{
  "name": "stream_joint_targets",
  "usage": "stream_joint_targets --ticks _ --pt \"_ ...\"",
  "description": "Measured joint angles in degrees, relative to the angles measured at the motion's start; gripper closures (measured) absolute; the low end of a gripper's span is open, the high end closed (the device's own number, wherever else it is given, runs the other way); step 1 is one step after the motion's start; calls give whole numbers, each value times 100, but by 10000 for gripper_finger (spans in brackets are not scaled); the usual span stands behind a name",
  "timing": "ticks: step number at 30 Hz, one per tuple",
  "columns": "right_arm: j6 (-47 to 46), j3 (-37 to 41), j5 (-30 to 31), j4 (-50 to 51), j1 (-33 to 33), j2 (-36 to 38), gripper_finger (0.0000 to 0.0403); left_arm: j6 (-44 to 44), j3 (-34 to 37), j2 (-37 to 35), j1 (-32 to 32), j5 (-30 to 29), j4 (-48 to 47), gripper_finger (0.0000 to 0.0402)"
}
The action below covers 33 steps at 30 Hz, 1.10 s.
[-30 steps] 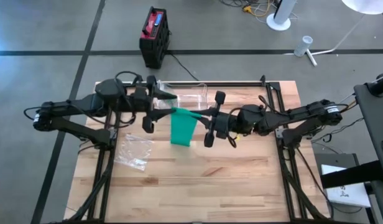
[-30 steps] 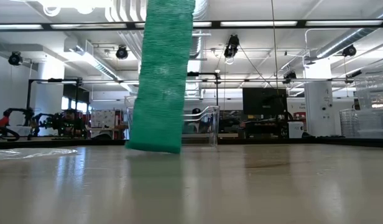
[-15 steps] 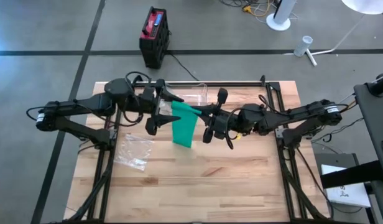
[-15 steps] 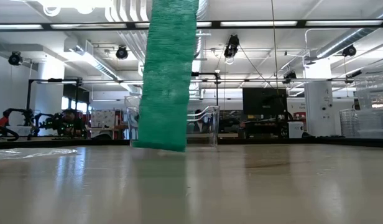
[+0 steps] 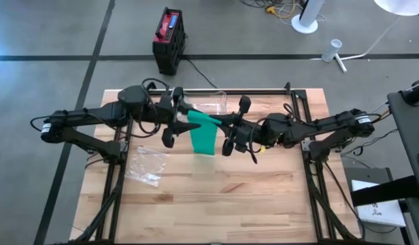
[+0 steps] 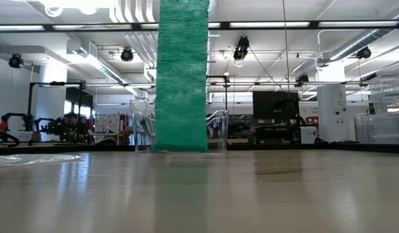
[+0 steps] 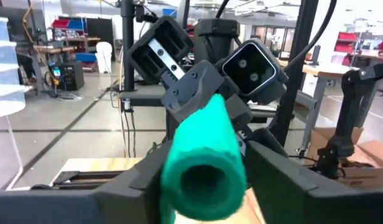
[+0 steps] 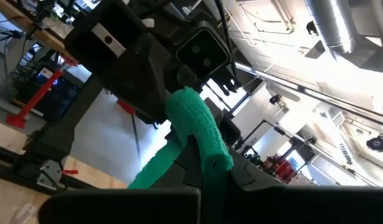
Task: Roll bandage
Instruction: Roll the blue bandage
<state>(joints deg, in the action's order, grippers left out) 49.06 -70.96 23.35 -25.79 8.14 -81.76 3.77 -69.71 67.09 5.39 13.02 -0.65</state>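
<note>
One green bandage (image 5: 203,134) hanging over the bench (image 5: 264,197), left tool (image 5: 184,121) around its roll, right tool (image 5: 231,128) clamped on it, one plastic bag (image 5: 145,165) in high and low views.

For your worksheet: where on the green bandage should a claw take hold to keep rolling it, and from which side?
Grip the rolled tube end of the green bandage, probably from its open left end along its axis: the right claw pinches the other end, and the loose tail hangs limp below.
</note>
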Motion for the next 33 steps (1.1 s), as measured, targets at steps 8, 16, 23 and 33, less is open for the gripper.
stream_joint_targets --ticks 8,16,23,33 --pt "57 -2 -3 -37 1 0 400 475 0 7 2 -2 128 373" --pt "-1333 -12 27 207 12 15 343 282 0 -48 7 33 87 382" --pt "-3742 -353 -1266 1233 -21 227 241 -686 -2 -157 4 193 24 393" --pt "-5048 -629 -1435 1498 -178 299 147 -1397 0 -149 7 197 -236 395"
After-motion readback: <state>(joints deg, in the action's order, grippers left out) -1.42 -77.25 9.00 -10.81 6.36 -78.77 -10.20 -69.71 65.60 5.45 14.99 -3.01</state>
